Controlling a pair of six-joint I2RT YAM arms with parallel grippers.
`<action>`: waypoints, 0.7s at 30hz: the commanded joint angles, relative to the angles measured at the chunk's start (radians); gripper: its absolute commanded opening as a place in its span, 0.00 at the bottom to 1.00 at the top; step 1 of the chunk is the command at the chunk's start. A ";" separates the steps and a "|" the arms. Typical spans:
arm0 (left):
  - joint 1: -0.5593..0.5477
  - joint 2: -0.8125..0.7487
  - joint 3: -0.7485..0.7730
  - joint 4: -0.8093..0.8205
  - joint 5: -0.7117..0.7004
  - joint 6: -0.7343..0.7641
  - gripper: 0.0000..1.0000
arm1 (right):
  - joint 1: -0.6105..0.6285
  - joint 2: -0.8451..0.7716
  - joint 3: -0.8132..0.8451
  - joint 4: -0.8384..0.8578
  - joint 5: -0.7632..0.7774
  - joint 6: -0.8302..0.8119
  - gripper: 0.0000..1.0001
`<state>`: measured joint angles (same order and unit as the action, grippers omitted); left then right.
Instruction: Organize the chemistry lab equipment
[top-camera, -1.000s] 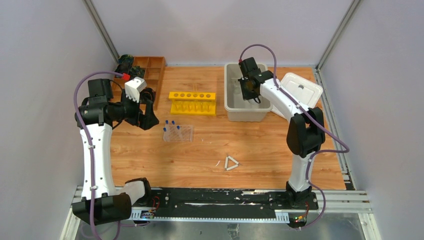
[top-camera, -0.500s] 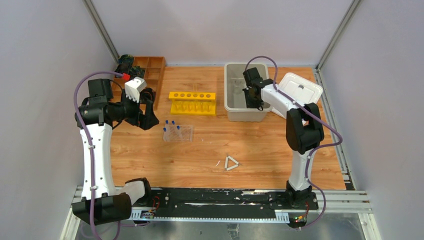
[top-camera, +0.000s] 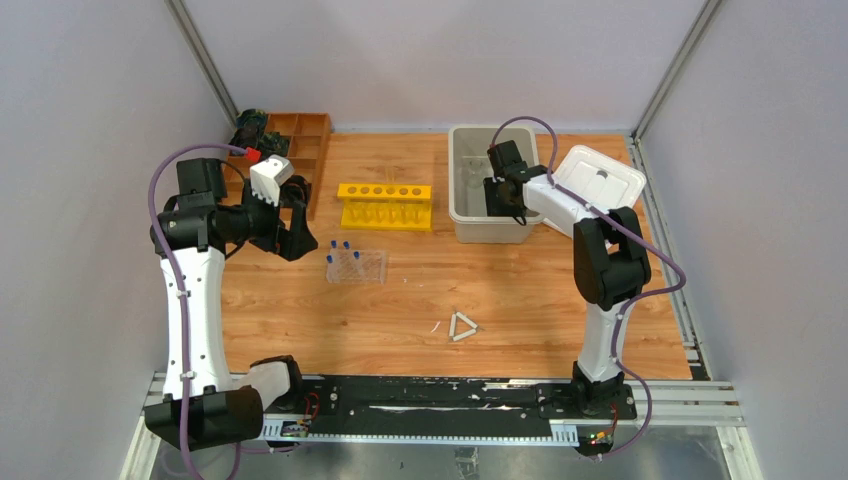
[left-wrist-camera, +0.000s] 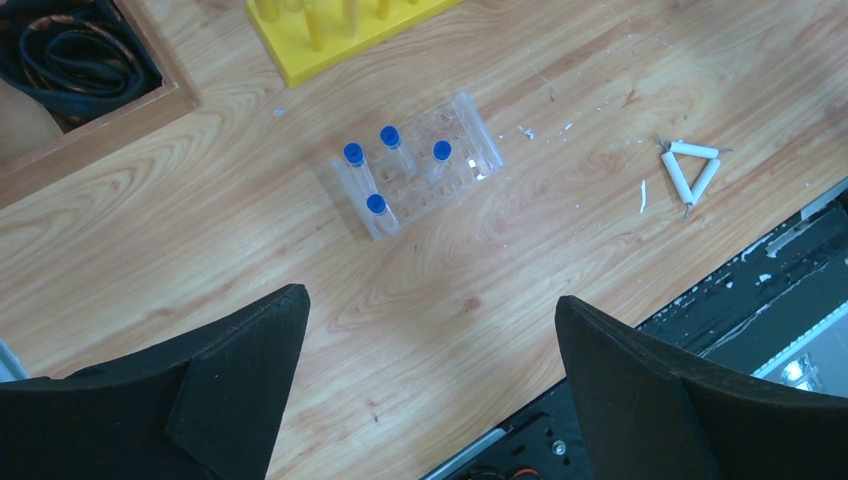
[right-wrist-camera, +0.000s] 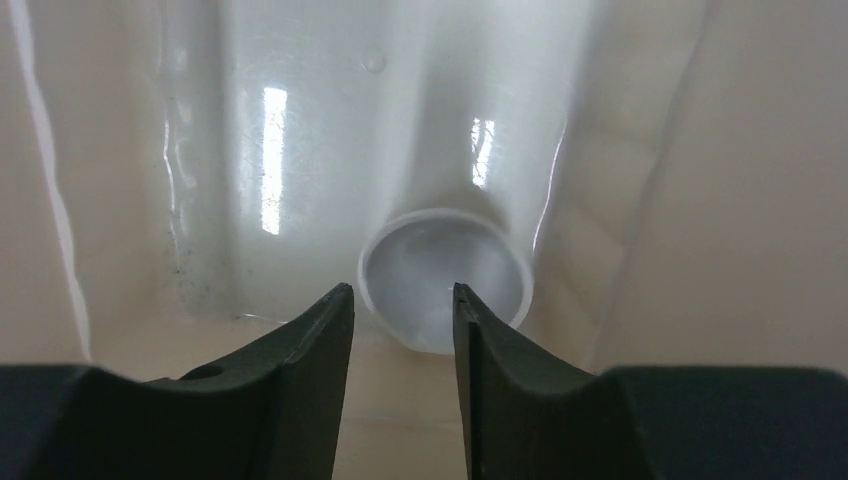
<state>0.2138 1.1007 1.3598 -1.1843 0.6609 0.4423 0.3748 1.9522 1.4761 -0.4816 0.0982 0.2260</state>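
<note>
My right pincer (right-wrist-camera: 402, 292) stands narrowly parted, gripping nothing. The white round dish (right-wrist-camera: 440, 250) sits rim-up in the grey bin (right-wrist-camera: 300, 130) just past my tips, at twelve o'clock.

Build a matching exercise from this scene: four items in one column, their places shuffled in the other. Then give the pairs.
Items
1. white round dish
2. small white triangle
3. clear tube rack
4. yellow rack

Places
A. by itself near the front edge of the table
B. inside the grey bin
C. between the wooden tray and the grey bin
D. just in front of the yellow rack, holding blue-capped tubes

Pairs: 1-B, 2-A, 3-D, 4-C
</note>
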 joint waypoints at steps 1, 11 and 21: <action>0.004 -0.024 -0.001 -0.005 -0.009 0.014 1.00 | -0.012 -0.094 -0.003 0.008 -0.008 0.020 0.48; 0.004 -0.016 0.015 -0.004 -0.015 0.012 1.00 | 0.117 -0.356 0.024 -0.026 0.074 -0.013 0.64; 0.004 -0.007 0.023 -0.004 -0.016 0.012 1.00 | 0.430 -0.649 -0.349 0.036 0.031 -0.046 0.68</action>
<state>0.2138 1.0939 1.3602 -1.1843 0.6441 0.4431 0.7288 1.3495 1.2755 -0.4416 0.1677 0.1993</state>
